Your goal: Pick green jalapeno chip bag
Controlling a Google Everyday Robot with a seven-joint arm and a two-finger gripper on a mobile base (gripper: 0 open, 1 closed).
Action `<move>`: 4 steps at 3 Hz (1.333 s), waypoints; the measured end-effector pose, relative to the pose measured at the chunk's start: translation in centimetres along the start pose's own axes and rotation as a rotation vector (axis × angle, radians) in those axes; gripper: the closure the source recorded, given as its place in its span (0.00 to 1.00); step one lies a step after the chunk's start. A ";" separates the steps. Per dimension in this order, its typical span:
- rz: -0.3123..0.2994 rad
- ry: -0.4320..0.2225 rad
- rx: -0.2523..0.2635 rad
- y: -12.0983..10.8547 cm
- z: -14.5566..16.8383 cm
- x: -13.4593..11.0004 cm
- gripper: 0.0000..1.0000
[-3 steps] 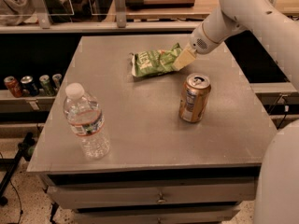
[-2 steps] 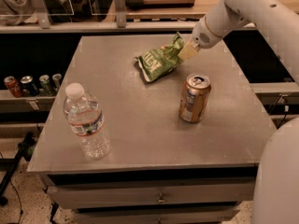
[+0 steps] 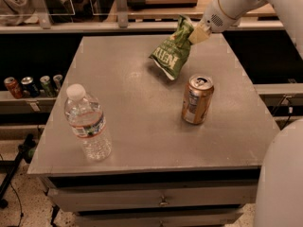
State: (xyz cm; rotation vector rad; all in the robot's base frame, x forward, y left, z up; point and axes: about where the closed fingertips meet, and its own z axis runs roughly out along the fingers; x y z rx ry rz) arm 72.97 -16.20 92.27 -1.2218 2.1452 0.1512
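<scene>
While the green jalapeno chip bag [image 3: 171, 51] hangs over the far part of the tabletop [image 3: 142, 112], at about 1 o'clock from its middle, the gripper [image 3: 195, 32] holds it by the upper sealed end. The jaws are clamped on that crinkled top edge, and the bag droops down and toward 7 o'clock from them. Its lower end appears to hang clear of the grey surface, with a dark shadow just beside it. White block letters run tilted across the glossy green face; the creases break them up, so the word cannot be read with certainty.

From the gripper, the white arm [image 3: 236, 4] rises toward 2 o'clock and leaves the view at the top right corner.

At about 4 o'clock from the bag, near it but apart, a gold-brown soda can [image 3: 197, 100] stands upright with its opened top showing. Its label has a pale panel, but the print is too small to make out.

Well apart from both, at 8 o'clock on the tabletop, a clear water bottle [image 3: 88, 126] stands upright with a white cap. A white label with red and blue marks wraps it, and the writing is unreadable.

Beyond the left edge, at 9 o'clock, a row of small cans [image 3: 33, 85] sits on a lower shelf. Under the tabletop, at 6 o'clock, a drawer front [image 3: 163, 202] carries a small handle.
</scene>
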 end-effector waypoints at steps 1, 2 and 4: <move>-0.021 -0.014 0.034 -0.9 -2.5 -1.4 1.00; -0.032 -0.026 0.045 -1.4 -4.1 -2.4 1.00; -0.042 -0.021 -0.003 -1.3 -4.4 -3.3 1.00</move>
